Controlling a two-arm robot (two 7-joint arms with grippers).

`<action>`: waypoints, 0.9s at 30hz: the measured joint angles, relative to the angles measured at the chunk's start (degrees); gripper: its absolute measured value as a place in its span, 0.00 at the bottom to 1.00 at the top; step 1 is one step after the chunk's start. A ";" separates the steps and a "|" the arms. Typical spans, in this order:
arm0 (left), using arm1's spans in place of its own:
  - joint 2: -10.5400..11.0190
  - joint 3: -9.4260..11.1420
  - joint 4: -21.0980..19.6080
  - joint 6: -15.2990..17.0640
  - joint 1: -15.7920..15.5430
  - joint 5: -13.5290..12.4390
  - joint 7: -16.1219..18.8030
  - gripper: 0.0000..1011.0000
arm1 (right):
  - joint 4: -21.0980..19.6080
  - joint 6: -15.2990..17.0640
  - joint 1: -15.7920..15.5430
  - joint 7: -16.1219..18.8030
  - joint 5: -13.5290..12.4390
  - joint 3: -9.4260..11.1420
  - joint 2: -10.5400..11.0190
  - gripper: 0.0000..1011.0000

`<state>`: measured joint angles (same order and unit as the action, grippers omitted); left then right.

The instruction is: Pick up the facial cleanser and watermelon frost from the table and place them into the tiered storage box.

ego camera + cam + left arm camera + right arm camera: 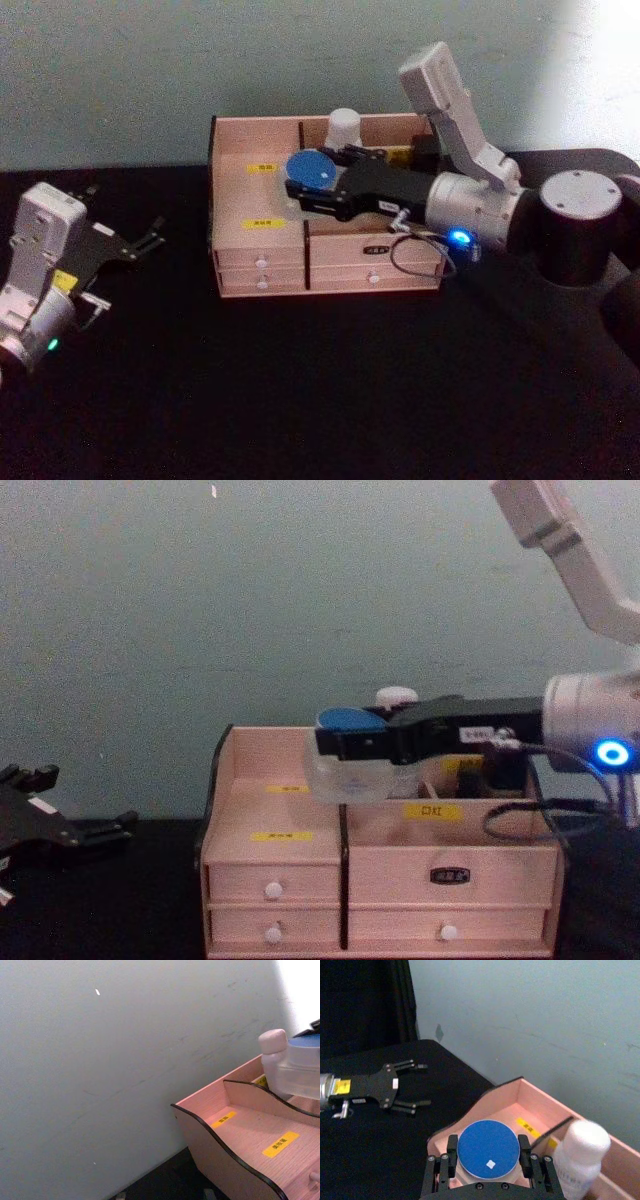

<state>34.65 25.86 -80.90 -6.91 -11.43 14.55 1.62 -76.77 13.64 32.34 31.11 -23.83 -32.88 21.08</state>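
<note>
Right gripper (308, 186): centre of the head view, clenched on the jar (312, 171), with a black finger (451, 1152) on each side of the lid. Its arm comes in from the right edge.
Jar: upright with the blue lid up, held over the left half of the box (258, 271), just beside the middle divider. In the chest view its clear body hangs at frame centre, above the stepped shelves.
Jar base: the divider and the gripper are in the way, so I cannot tell whether it touches a shelf.
Bottle (345, 127): stands in the box's back row, just right of the divider and behind the gripper. The cap and shoulder show; the lower body is hidden and its lettering cannot be made out.
Box: centre of the head view, on the black table (300, 410). The arm covers much of its right compartments, and the yellow labels are too small to read.
Left gripper (153, 234): at the left edge of the head view, low over the table and well apart from the box. Its fingers are spread and hold nothing. The lower left edge of the chest view cuts it off.
</note>
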 joint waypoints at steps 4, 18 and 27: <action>0.00 0.00 0.00 0.00 0.00 0.00 0.00 0.99 | 1.91 -0.14 1.55 0.25 0.23 -0.55 -1.20 0.71; 0.00 0.00 0.00 0.00 0.00 0.00 0.00 0.99 | 14.01 -0.65 8.64 0.65 1.78 -2.77 -7.76 0.71; 0.00 0.00 0.00 0.00 0.00 0.00 0.00 0.99 | 21.50 -1.23 11.61 1.07 2.91 -3.23 -11.08 0.71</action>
<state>34.64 25.86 -80.90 -6.91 -11.43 14.55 1.62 -55.27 12.41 43.95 32.18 -20.92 -36.11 10.00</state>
